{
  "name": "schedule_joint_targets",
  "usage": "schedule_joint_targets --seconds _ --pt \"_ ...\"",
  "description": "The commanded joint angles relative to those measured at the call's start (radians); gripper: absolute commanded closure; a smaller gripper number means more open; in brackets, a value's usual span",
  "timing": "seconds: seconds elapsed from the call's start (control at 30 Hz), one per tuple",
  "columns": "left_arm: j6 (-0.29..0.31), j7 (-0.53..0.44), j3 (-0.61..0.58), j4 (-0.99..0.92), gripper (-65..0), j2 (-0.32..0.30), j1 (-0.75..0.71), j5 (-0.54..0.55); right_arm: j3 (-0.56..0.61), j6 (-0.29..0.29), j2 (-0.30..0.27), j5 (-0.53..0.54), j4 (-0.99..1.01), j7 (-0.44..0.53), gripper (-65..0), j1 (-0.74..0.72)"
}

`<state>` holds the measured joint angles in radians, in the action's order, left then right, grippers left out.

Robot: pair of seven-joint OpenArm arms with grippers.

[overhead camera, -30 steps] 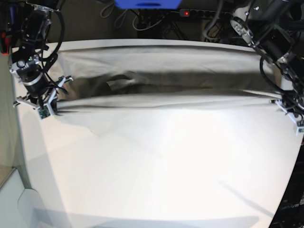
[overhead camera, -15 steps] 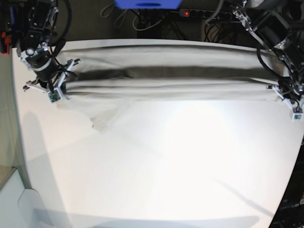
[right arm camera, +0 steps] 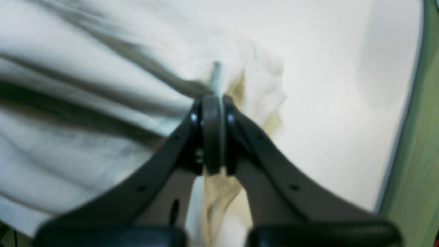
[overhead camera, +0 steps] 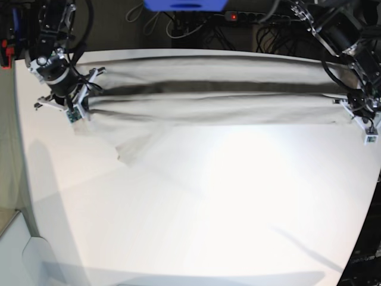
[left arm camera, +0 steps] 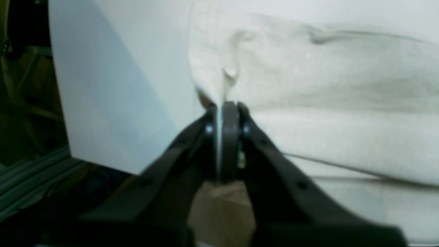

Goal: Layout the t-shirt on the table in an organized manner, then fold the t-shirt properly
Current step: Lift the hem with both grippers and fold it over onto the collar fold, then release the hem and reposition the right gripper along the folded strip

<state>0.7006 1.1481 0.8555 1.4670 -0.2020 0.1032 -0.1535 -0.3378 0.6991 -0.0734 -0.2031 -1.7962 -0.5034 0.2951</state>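
The beige t-shirt [overhead camera: 208, 101] is pulled into a long band across the far part of the white table [overhead camera: 208, 208], with a dark fold running along it. One loose flap [overhead camera: 134, 146] droops toward me near its left end. My right gripper [overhead camera: 80, 110] is at the band's left end in the base view. In the right wrist view it [right arm camera: 212, 99] is shut on a bunched edge of the t-shirt [right arm camera: 85, 103]. My left gripper [overhead camera: 352, 110] pinches the right end. In the left wrist view it [left arm camera: 226, 106] is shut on the cloth [left arm camera: 325, 103].
Behind the table's far edge lie cables, a power strip with a red light [overhead camera: 238, 16] and a blue object [overhead camera: 184, 5]. The left gripper hangs close to the table's corner [left arm camera: 103, 103], with dark frame parts below. A green surface [right arm camera: 428, 137] borders the table beside the right gripper.
Both grippers have carried the shirt's ends away toward the table's far edge. The band has tightened and flattened, and the loose flap now lies spread on the table.
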Motion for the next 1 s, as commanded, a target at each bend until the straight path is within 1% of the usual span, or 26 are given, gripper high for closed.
schedule_joint_targets --seconds 0.0,0.07,0.17,0.2,0.23,0.3,0.43,0.57,0.63,0.67,0.8,0.87,0.97 --pt "-0.002 -0.001 0.001 0.016 -4.6 -0.020 0.014 -0.002 0.006 -0.001 -0.012 0.006 -0.017 0.019 -9.5 -0.006" --pt "-0.002 0.000 0.001 0.016 -13.2 -0.020 0.011 -0.004 0.001 -0.001 -0.012 0.006 -0.018 0.016 -17.1 -0.004" --pt "-0.002 0.000 0.003 0.027 -30.2 -0.020 -0.012 0.004 -0.004 -0.001 -0.012 0.006 -0.027 -0.034 -28.9 -0.007" --pt "-0.002 0.000 0.003 0.027 -34.3 -0.020 -0.012 0.004 -0.005 -0.001 -0.013 0.006 -0.037 -0.048 -31.4 -0.010" --pt "-0.002 0.000 0.005 0.027 -37.0 -0.018 -0.015 0.004 -0.005 -0.001 -0.013 0.006 -0.047 -0.059 -33.8 -0.010" --pt "-0.002 0.000 0.006 0.028 -38.0 -0.018 -0.027 0.005 -0.005 -0.001 -0.013 0.006 -0.080 -0.074 -35.9 -0.012" --pt "-0.002 0.002 0.026 0.028 -38.0 -0.020 -0.026 0.002 -0.005 -0.001 -0.013 0.006 -0.147 -0.114 -36.1 -0.017" --pt "-0.002 0.002 0.100 0.025 -38.0 -0.023 -0.026 -0.002 -0.001 -0.001 -0.013 0.006 -0.170 -0.189 -36.1 -0.043" --pt "-0.002 -0.006 0.121 0.016 -38.0 -0.027 -0.027 -0.002 0.003 -0.001 -0.016 0.006 -0.172 -0.249 -36.3 -0.070" --pt "-0.002 -0.007 0.123 0.016 -38.0 -0.027 -0.029 -0.004 0.006 -0.001 -0.027 0.009 -0.172 -0.278 -36.5 -0.083" --pt "-0.002 -0.007 0.117 0.016 -38.0 -0.020 -0.046 -0.002 0.049 -0.001 -0.030 0.009 -0.172 -0.377 -43.3 -0.152" --pt "-0.002 -0.007 0.115 0.016 -38.4 -0.018 -0.043 0.001 0.072 -0.001 -0.029 0.009 -0.170 -0.404 -44.6 -0.192" --pt "-0.002 -0.007 0.115 -0.012 -38.3 -0.018 -0.041 -0.001 0.141 -0.001 -0.029 0.009 -0.167 -0.458 -44.7 -0.251"
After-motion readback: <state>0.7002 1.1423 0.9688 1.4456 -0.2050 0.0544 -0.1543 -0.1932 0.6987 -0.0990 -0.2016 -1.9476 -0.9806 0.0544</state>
